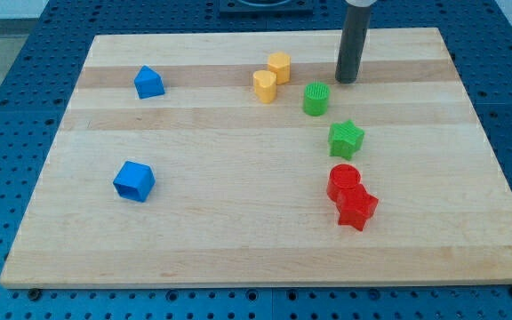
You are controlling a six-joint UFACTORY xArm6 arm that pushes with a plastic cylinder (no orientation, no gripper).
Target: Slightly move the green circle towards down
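Your tip [346, 81] rests on the board near the view's top, just above and to the right of the green circle [316, 99], close beside it but with a sliver of wood showing between them (there are no jaws on this rig, only a plain dark rod, so nothing opens or closes). The green circle, a short ribbed cylinder, sits right of centre in the upper part of the wooden board [238, 231]. Below and to the right of it, near but apart, lies the green star [346, 138]; further down, the red circle [343, 180] and red star [356, 209] touch one another. To the circle's left stand two yellow blocks, a yellow heart [264, 86] and a yellow cylinder-like piece [279, 67], touching. Well apart on the view's left are a blue house-shaped block [149, 82] and a blue cube-like block [134, 180]. Note the likely hazards: because your tip stands off to the right of the circle's centre, a straight downward stroke may graze its edge and send it leftward, or miss it altogether; an overlong push could drive it into the green star. All blocks look like matte moulded plastic, light enough to skid on the smooth, pale striped wood; the table around is blue perforated metal.
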